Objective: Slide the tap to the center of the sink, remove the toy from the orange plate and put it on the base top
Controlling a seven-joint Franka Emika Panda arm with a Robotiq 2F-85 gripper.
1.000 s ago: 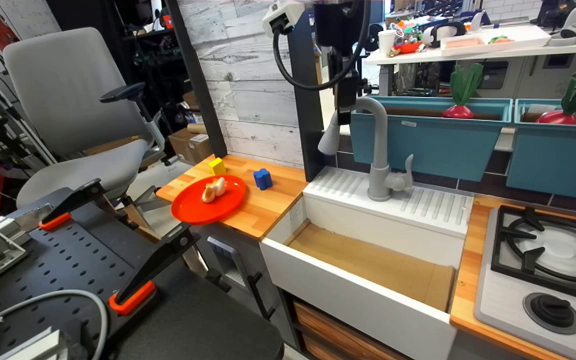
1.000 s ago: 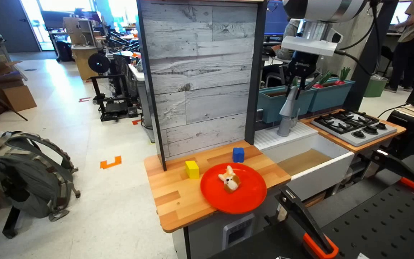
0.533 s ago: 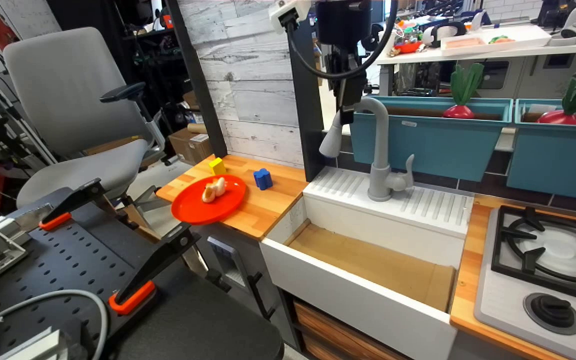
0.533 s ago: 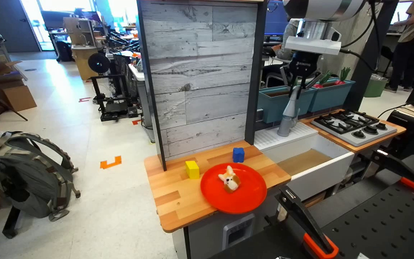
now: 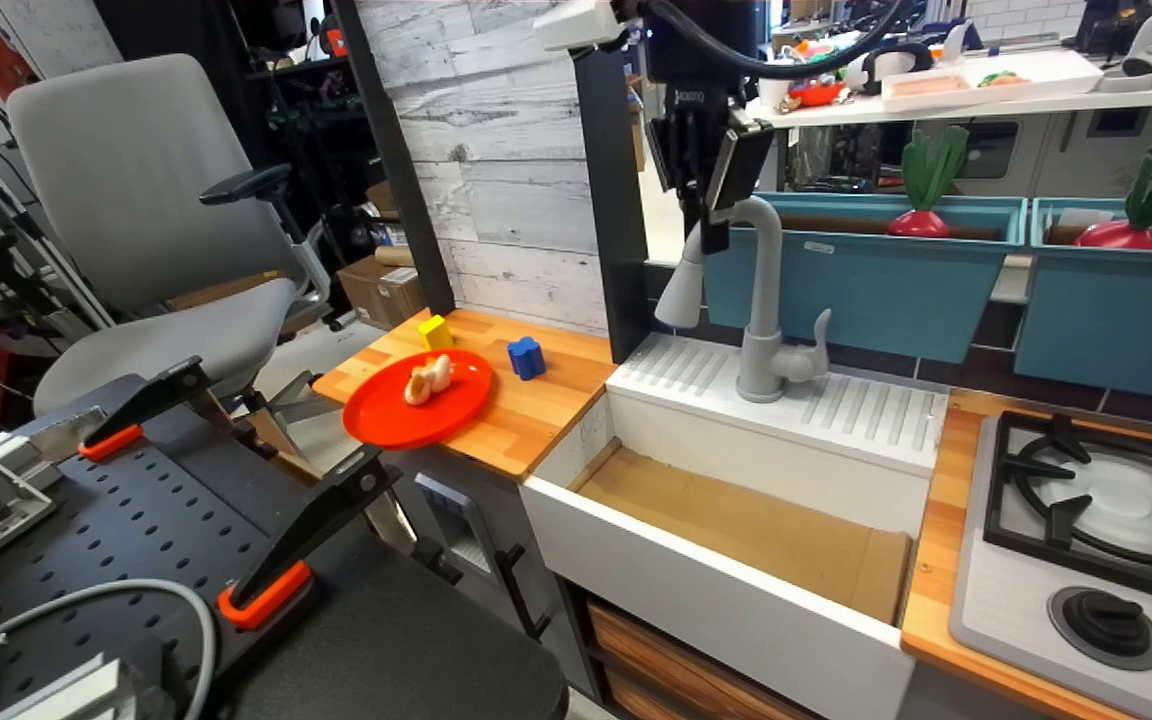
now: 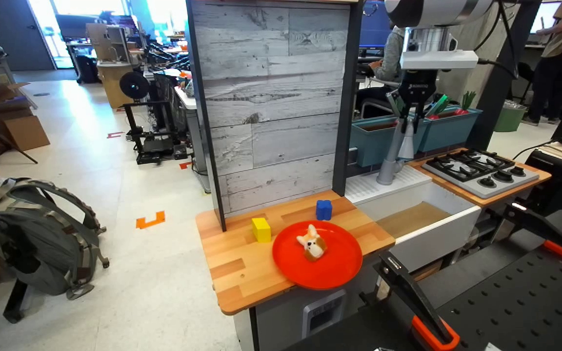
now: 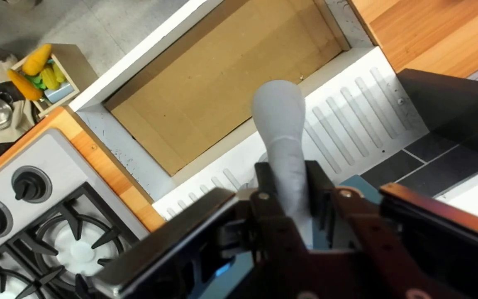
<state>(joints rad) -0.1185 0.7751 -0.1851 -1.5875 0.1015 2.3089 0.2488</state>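
A grey tap (image 5: pixel 765 290) is gripped by its arched spout above a white sink (image 5: pixel 726 610), the neck pinched from both sides by the black fingers (image 7: pixel 264 174) of a robot's gripper (image 7: pixel 291 176). Compared with half a second before, the spout is found swung about its column: in an exterior view, the cone-shaped spray head (image 6: pixel 407 147), then shown overlapping the column, is now carried to the column's right. The gripper is twisted along with it, and more of its breadth is exposed; the white wrist mount (image 6: pixel 439 59) above is shifted the same way. The tap's foot is left in place on the ribbed ledge (image 5: pixel 871 415) at the back of the sink. In the wrist view, the spray head is framed against the line where that ledge is met by the basin, its tan floor laid out beyond.

The toy (image 6: pixel 313 247), a small tan-and-white dog, is untouched. It is still borne by the orange plate (image 6: pixel 337 273), whose rim is extended past the edge of the wooden countertop (image 6: pixel 242 287). A yellow block (image 6: pixel 261 230) and a blue block (image 6: pixel 324 210) are kept in their same spots near the plate, and the stove (image 5: pixel 1026 590) on the sink's opposite side is likewise unaltered.
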